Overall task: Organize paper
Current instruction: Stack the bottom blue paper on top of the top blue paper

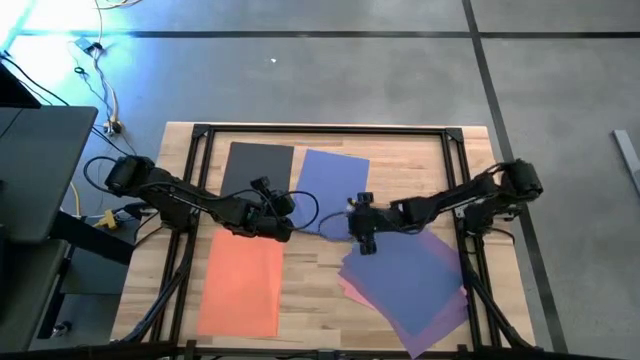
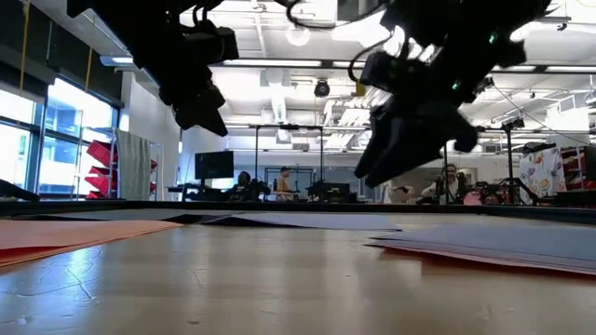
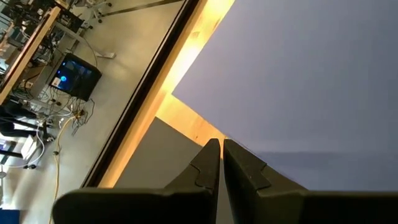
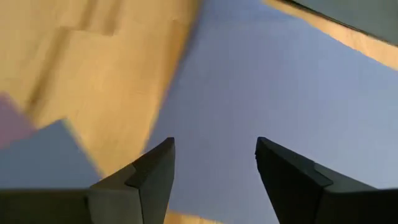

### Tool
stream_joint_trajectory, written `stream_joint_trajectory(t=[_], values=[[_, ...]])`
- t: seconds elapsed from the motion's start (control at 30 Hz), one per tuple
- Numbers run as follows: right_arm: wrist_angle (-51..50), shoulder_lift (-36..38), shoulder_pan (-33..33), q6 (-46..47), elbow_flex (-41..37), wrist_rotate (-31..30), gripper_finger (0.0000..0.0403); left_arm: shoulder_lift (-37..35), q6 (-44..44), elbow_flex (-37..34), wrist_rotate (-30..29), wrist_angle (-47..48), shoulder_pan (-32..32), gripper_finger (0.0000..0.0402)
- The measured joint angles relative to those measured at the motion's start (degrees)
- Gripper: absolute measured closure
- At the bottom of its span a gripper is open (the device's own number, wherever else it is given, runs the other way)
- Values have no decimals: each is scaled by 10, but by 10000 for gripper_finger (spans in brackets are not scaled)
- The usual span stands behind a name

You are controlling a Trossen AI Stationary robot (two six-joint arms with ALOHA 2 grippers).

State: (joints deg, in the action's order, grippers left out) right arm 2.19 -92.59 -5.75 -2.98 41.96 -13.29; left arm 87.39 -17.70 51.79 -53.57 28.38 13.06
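Loose sheets lie flat across the worktop (image 1: 320, 285): orange sheet (image 1: 242, 282), blue sheet (image 1: 330, 190), grey sheet (image 1: 255, 170), purple and pink at right. Thin, floppy paper probably needs lifting by an edge. Right gripper (image 1: 362, 240) has jaws apart, empty, above the blue sheet; left gripper (image 1: 280, 228) has jaws together.

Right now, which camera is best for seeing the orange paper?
The high view: it looks straight down on the orange paper, showing most of the sheet flat at the table's front left. The low view catches only a thin orange sliver edge-on. Neither wrist view shows it; they see blue paper and wood.
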Motion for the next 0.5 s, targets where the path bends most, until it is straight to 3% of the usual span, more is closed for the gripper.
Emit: stream_joint_trajectory(t=[0.23, 0.33, 0.5], values=[[201, -15, 35, 138, -78, -1, 230, 1, -11, 0, 6, -19, 0, 402], [223, -34, 35, 165, -81, -36, 251, 1, -7, 0, 11, -34, -3, 402], [229, -74, 35, 197, -72, -41, 285, 2, -6, 0, 15, -35, -5, 402]])
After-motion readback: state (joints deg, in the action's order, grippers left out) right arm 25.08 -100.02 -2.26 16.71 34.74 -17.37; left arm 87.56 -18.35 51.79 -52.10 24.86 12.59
